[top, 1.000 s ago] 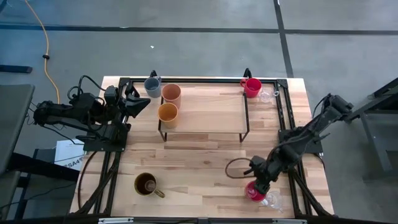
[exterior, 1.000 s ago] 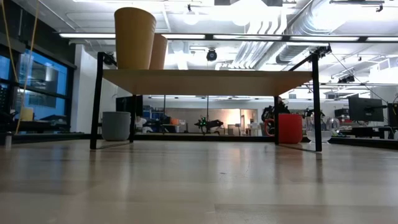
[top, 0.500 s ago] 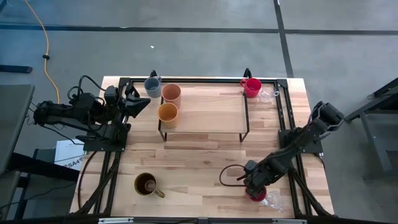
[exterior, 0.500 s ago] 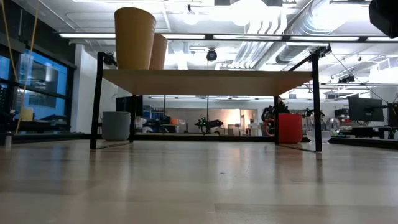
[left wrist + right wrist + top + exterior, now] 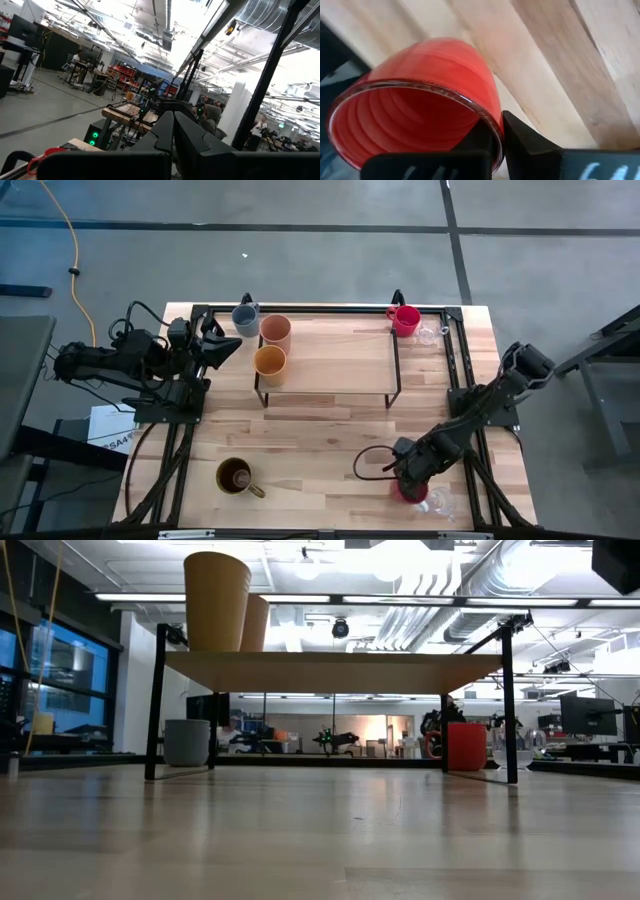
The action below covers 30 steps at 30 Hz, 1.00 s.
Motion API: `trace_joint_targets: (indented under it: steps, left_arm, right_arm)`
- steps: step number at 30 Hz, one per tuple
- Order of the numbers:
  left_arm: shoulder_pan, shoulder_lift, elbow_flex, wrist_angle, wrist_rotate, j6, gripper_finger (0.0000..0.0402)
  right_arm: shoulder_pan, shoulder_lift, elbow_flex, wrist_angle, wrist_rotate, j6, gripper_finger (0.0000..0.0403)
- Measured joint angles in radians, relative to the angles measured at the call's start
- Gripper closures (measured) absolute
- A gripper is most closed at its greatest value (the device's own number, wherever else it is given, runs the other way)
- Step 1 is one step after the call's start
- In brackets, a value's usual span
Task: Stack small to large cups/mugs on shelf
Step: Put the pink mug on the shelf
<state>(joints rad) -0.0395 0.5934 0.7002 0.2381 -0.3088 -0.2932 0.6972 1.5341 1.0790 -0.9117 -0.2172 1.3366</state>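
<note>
The right tool (image 5: 408, 485) is clamped on the rim of a red cup (image 5: 415, 100) near the front right corner of the surface (image 5: 330, 445), seemingly just beside a clear glass cup (image 5: 439, 502). The left tool (image 5: 228, 346) waits closed by the shelf (image 5: 330, 365), where the orange-yellow cup (image 5: 269, 361) and peach tumbler (image 5: 276, 330) stand.

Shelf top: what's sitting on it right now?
On the shelf stand two cups at its left end: the peach tumbler and the orange-yellow cup. The rest of the plank is bare. What lies beneath it is covered from above.
</note>
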Motion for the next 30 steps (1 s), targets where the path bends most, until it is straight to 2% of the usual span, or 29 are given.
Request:
trace_joint_targets:
  steps: [6,11,16,21,25,30]
  left_arm:
    - [0.0,0.0,0.0,0.0,0.0,0.0,0.0399]
    - [0.0,0.0,0.0,0.0,0.0,0.0,0.0399]
    - [0.0,0.0,0.0,0.0,0.0,0.0,0.0399]
    - [0.0,0.0,0.0,0.0,0.0,0.0,0.0399]
    - [0.0,0.0,0.0,0.0,0.0,0.0,0.0399]
    - [0.0,0.0,0.0,0.001,0.001,0.0,0.0399]
  right_arm:
    - [-0.063,-0.133,0.063,-0.073,0.015,-0.264,0.0399]
    - [-0.214,-0.183,0.25,-0.261,0.082,-0.564,0.0401]
    - [-0.412,-0.123,0.52,-0.354,0.265,-0.855,0.0402]
    - [-0.597,-0.031,0.757,-0.481,0.368,-1.07,0.0402]
    - [-0.72,0.052,0.852,-0.579,0.375,-1.147,0.0402]
    - [-0.802,0.121,0.87,-0.63,0.371,-1.208,0.0402]
